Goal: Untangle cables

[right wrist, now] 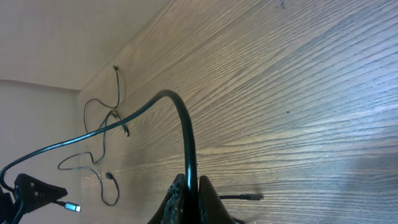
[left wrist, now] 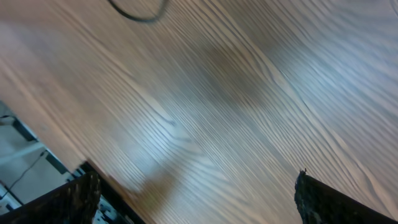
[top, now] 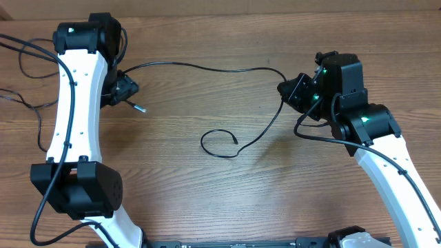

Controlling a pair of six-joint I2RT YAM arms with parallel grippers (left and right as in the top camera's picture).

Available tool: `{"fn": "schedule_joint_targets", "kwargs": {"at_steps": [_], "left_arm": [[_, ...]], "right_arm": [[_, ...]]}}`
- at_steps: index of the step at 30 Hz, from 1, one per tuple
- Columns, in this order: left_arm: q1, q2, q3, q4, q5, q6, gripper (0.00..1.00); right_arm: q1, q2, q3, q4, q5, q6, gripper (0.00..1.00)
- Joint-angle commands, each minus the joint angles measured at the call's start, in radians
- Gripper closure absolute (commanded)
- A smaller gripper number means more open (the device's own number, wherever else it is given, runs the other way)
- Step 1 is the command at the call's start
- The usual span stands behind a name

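A: Status?
B: My right tool [right wrist: 188, 198] is clamped shut on the cable [top: 213, 69]. Left tool [top: 127, 91] is wide open and empty. The cable spans the tabletop [top: 207, 200] between them.
A: Risk?
B: If I pull right, its open curl would just slide along the table.

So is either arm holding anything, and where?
The right tool pinches a black cable partway along its cord; the left tool is open, empty.

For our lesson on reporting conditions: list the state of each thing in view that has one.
left gripper: fingers open, empty.
right gripper: fingers shut on the cable.
cable: pinched at one point, open curl on the table.
other cables: lying loose, ungripped.
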Motion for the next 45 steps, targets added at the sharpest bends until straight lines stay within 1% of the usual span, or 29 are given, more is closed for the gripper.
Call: {"fn": "schedule_joint_targets", "kwargs": {"at_steps": [1,4,5,6,8,9,10,11,14,16,19,20,22,24,27,31,35,39,43,45], "left_arm": [[-0.003,0.003,-0.003,0.005,0.204,0.097,0.00],[-0.002,0.003,-0.003,0.060,0.565,0.449,0.00],[-0.002,0.003,-0.003,0.068,0.654,0.529,0.00],[-0.002,0.003,-0.003,0.073,0.691,0.549,0.00],[-0.001,0.003,-0.003,0.080,0.648,0.508,0.00],[0.002,0.003,-0.003,0.079,0.565,0.442,0.00],[0.004,0.003,-0.003,0.077,0.528,0.413,0.00],[0.012,0.003,-0.003,0.063,0.401,0.319,0.00],[0.024,0.003,-0.003,0.029,0.195,0.185,0.00],[0.029,0.003,-0.003,0.007,0.095,0.124,0.00],[0.031,0.003,-0.004,-0.003,0.005,0.082,0.00],[0.031,0.003,-0.004,-0.003,-0.005,0.077,0.00],[0.031,0.005,-0.004,-0.003,-0.023,0.031,0.00],[0.031,0.005,-0.004,-0.003,-0.023,0.018,0.00],[0.031,0.005,-0.004,-0.003,-0.022,0.019,0.00],[0.031,0.005,-0.004,-0.003,-0.023,0.019,0.00],[0.031,0.005,-0.005,-0.003,-0.028,0.019,0.00],[0.031,0.005,-0.005,-0.003,-0.068,0.018,0.00],[0.031,0.005,-0.005,-0.003,-0.071,0.018,0.00],[0.031,0.005,-0.005,-0.002,-0.071,0.018,0.00]], "right_arm": [[-0.006,-0.005,0.015,0.005,0.026,0.016,0.96],[-0.006,-0.005,0.015,0.005,0.026,0.016,0.96],[-0.006,-0.005,0.015,0.004,0.026,0.016,0.96],[-0.006,-0.005,0.015,0.003,0.026,0.015,0.96],[-0.007,-0.005,0.015,-0.005,0.049,0.014,0.96],[-0.013,-0.005,0.015,-0.018,0.077,0.014,0.96],[-0.016,-0.005,0.015,-0.024,0.090,0.014,0.96],[-0.029,-0.005,0.015,-0.045,0.127,0.014,0.96],[-0.065,-0.005,0.015,-0.078,0.165,0.015,0.96],[-0.097,-0.005,0.015,-0.087,0.164,0.015,0.96],[-0.130,-0.005,0.015,-0.089,0.164,0.015,0.96],[-0.134,-0.005,0.015,-0.089,0.164,0.015,0.96],[-0.135,-0.005,0.015,-0.088,0.166,0.011,0.96],[-0.135,-0.005,0.015,-0.090,0.187,0.011,0.96],[-0.135,-0.005,0.015,-0.105,0.275,0.012,0.96],[-0.135,-0.005,0.015,-0.113,0.299,0.012,0.96],[-0.135,-0.005,0.015,-0.133,0.396,0.012,0.96],[-0.135,-0.005,0.015,-0.146,0.437,0.011,0.96],[-0.135,-0.005,0.015,-0.156,0.514,0.012,0.96],[-0.135,-0.005,0.015,-0.156,0.516,0.012,0.96]]}}
